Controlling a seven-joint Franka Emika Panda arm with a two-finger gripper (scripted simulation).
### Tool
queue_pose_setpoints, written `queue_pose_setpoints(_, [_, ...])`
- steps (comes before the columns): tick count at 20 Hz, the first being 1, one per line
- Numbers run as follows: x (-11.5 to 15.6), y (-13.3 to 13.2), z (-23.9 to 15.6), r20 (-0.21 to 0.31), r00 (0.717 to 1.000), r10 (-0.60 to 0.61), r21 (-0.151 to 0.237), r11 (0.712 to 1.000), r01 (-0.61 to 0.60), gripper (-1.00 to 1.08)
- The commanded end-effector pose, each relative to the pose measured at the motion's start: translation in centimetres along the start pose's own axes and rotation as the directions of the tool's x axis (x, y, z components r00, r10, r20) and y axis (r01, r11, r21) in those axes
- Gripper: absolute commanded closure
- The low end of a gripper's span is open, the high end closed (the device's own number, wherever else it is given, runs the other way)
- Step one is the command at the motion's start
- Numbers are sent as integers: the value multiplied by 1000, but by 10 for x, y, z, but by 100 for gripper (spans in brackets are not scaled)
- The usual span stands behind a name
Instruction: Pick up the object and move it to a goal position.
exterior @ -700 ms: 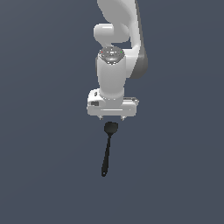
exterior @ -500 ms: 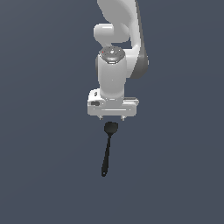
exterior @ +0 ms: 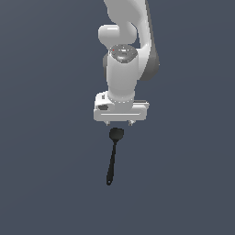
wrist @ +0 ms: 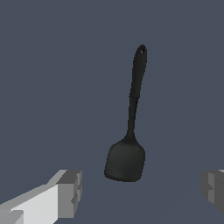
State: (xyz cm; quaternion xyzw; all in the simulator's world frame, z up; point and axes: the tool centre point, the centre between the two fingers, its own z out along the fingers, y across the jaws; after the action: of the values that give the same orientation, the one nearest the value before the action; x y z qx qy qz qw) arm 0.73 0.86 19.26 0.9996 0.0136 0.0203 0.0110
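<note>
The object, a slim black spoon-like utensil (exterior: 112,158), lies flat on the dark floor, its rounded head nearest the arm and its handle pointing away from it. My white gripper (exterior: 119,123) hangs just above and behind the head, pointing down. In the wrist view the utensil (wrist: 131,109) lies between and ahead of my two fingers (wrist: 70,192), which stand wide apart. The gripper (wrist: 142,190) is open and empty, and it does not touch the utensil.
The white arm (exterior: 124,59) rises behind the gripper toward the top of the exterior view. A plain dark blue-grey floor (exterior: 50,174) surrounds the utensil on all sides. No other object shows.
The gripper has shifted very slightly toward the exterior view's right. The utensil has stayed where it lay, and the fingers remain open.
</note>
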Motion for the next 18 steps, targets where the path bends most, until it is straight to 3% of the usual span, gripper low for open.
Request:
queue_pose_setpoints(1, [1,1,2,1,1000,1,0,1000,-1,-92])
queue_pose_setpoints(9, [12,4,23,9,1000,18,4,1000,-18,-92])
queue_pose_setpoints(18, [34,11,80,27,998,59,14,998,-59,-92])
